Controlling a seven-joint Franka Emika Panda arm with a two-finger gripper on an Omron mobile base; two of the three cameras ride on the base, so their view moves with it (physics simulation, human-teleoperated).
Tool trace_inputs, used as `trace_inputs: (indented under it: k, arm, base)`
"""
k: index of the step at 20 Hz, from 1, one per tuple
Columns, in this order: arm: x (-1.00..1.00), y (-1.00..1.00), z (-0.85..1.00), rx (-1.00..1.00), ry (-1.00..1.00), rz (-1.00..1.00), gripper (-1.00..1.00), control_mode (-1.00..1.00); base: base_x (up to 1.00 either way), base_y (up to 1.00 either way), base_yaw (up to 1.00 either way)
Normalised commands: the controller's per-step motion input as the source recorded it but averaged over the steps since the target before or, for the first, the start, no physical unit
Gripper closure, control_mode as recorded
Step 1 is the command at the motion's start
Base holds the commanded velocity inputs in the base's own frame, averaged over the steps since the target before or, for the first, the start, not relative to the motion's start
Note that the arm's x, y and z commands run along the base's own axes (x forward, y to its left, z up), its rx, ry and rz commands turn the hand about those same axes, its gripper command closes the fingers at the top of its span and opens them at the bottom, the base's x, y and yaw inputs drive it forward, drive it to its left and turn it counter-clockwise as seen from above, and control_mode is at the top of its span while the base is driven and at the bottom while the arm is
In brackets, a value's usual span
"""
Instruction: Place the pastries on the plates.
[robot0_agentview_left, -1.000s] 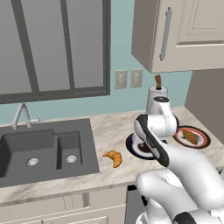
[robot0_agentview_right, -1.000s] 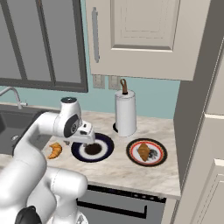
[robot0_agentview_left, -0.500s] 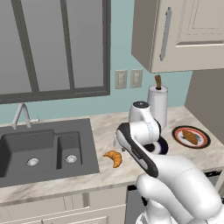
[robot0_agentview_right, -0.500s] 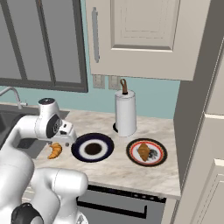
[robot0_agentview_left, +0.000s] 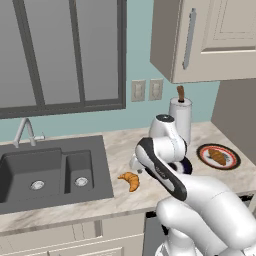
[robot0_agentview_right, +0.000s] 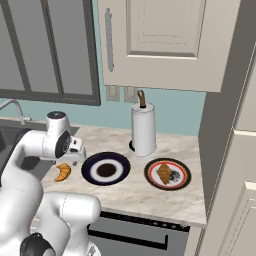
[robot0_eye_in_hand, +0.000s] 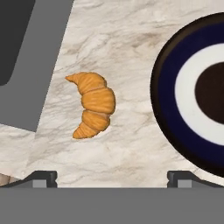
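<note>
The golden-orange croissant (robot0_eye_in_hand: 94, 105) lies on the marble counter between the sink and the dark navy plate (robot0_eye_in_hand: 192, 96). My gripper (robot0_eye_in_hand: 113, 178) hovers above it, open, its fingertips (robot0_eye_in_hand: 41, 177) wide apart with nothing between them. From the right base view, the gripper (robot0_agentview_right: 71, 160) hangs just over this croissant (robot0_agentview_right: 63, 172), left of the navy plate (robot0_agentview_right: 106, 168). The darker brown croissant (robot0_agentview_right: 164, 173) rests on the white plate with the red-orange rim (robot0_agentview_right: 181, 181). In the left base view the golden croissant (robot0_agentview_left: 130, 180) sits beside my arm, which covers most of the navy plate.
A dark double sink (robot0_agentview_left: 45, 170) with a faucet (robot0_agentview_left: 25, 132) lies left of the croissant. A paper towel holder (robot0_agentview_right: 143, 129) stands behind the plates by the wall. A wall cabinet (robot0_agentview_right: 155, 40) hangs above. The counter's front edge (robot0_agentview_right: 125, 205) runs close below the plates.
My arm has swung left, from over the navy plate to over the golden-orange croissant. Both croissants and both plates have stayed put.
</note>
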Motion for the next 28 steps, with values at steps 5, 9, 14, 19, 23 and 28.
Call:
trace_inputs:
  k: [5,9,14,19,23,28]
  arm:
    - [0.06,0.26,-0.02,0.01,0.00,0.08,-1.00,-1.00]
    - [0.33,0.42,-0.12,0.00,0.01,0.00,-1.00,-1.00]
    - [0.39,0.17,-0.03,0.00,0.01,-0.01,-1.00,-1.00]
    - [0.14,0.00,0.00,0.00,0.00,-0.03,-1.00,-1.00]
    - [0.00,0.00,-0.03,0.00,0.00,0.00,-1.00,-1.00]
    - [0.00,0.00,-0.38,0.00,0.01,0.00,-1.00,-1.00]
  base:
    - [0.00,0.00,0.00]
    - [0.00,0.00,0.00]
    - [0.00,0.00,0.00]
    - [0.00,0.00,0.00]
    - [0.00,0.00,0.00]
    - [0.00,0.00,0.00]
